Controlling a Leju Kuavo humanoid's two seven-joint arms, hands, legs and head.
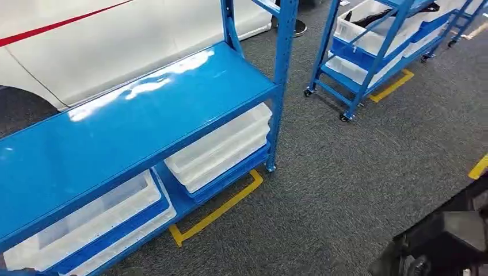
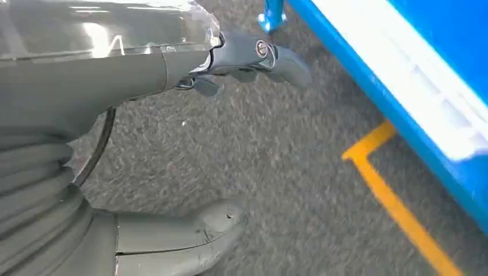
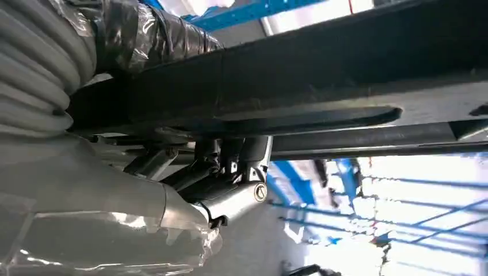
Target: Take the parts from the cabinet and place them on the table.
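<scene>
My right hand (image 3: 224, 172) grips a long black part (image 3: 345, 69); its dark fingers curl around the part's lower edge. The same black part (image 1: 449, 236) shows at the lower right corner of the head view. My left hand (image 2: 144, 75) hangs over grey carpet beside the blue rack's base. Its fingers (image 2: 270, 57) and thumb (image 2: 190, 236) are spread apart with nothing between them. The blue rack (image 1: 144, 121) fills the left of the head view, its upper shelf bare and shiny.
Two stacks of white and blue plastic bins (image 1: 221, 146) (image 1: 86, 218) sit on the rack's low shelf. Yellow floor tape (image 1: 216, 213) marks the rack's corner. A second wheeled blue cart (image 1: 374, 52) with bins stands at the far right. A white car body (image 1: 115, 40) is behind the rack.
</scene>
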